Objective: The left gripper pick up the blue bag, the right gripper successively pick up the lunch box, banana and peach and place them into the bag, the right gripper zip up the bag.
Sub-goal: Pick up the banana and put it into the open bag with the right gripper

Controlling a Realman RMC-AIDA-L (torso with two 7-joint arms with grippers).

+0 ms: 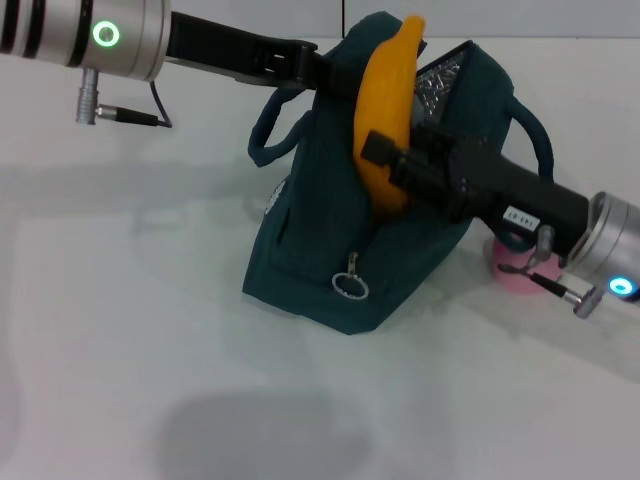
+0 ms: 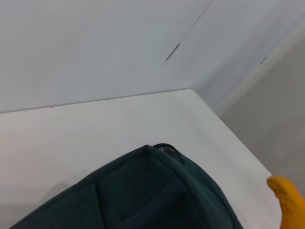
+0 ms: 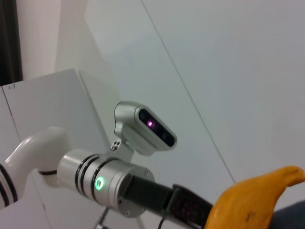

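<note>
Banana [image 3: 255,200] close at frame edge — behind it, left gripper [image 3: 188,206] on silver wrist, green ring [image 3: 99,182] lit.

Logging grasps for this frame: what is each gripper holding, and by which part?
Right gripper: banana, gripped around its middle. Left gripper: blue bag, at its top rim.

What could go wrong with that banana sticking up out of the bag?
The banana stands tall in the blue bag, held by the right gripper; released now, it might tip out. The left gripper holds only the bag's top edge, so the bag could sag. The peach behind the right arm might get knocked.
</note>
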